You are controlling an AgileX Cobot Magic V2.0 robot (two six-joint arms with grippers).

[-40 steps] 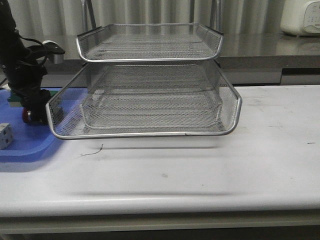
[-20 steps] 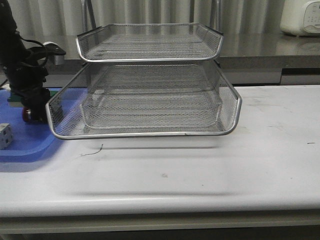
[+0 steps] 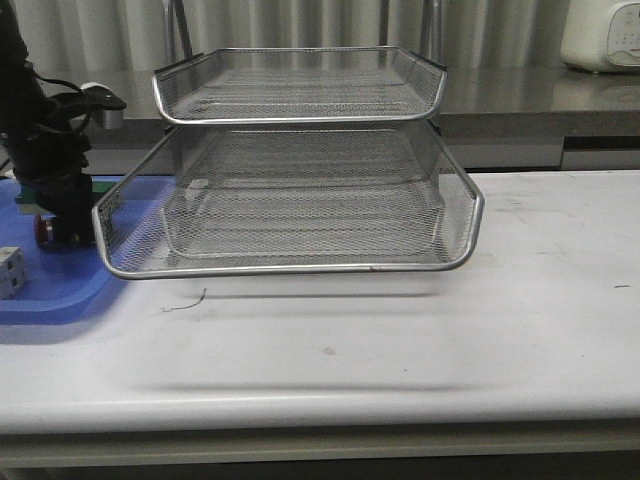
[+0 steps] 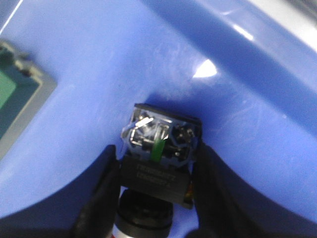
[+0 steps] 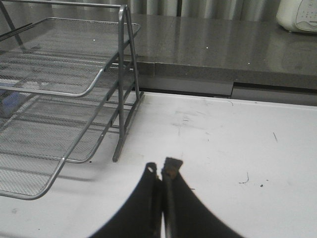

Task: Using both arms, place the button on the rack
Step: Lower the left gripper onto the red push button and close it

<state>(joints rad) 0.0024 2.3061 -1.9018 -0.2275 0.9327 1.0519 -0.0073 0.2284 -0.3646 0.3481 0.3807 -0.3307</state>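
Button [image 4: 159,148] lying on its side on the blue tray [image 4: 148,59], flanked at its black body by the two fingers [image 4: 101,198] of the left gripper [image 4: 156,198]; the jaws look closed onto the body, though whether they press firmly cannot be told. In the front view the left gripper [image 3: 62,215] stands low over the blue tray [image 3: 60,295] at the table's left edge, and only a sliver of the red head [image 3: 42,232] shows beside it. Judged as a load, the button is small, light and rigid, with a hard moulded body; its flat side faces should give the pads a sure seat, whereas the round head and collar would likely slip or roll. Exposed metal terminals at the rear end look like the one delicate part and are best left untouched. Rack [image 3: 300,190] fills the table's centre, its lower tier's chrome rim overhanging the tray just beside the gripper, so a lift probably needs to rise clear of that rim before moving across. Green block [image 4: 10,106] lies near the button on the tray, and a white cube [image 3: 10,272] sits apart toward the front. Right gripper [image 5: 161,171], jaws pressed together on nothing, hovers over bare table beside the rack's [image 5: 64,99] right posts.
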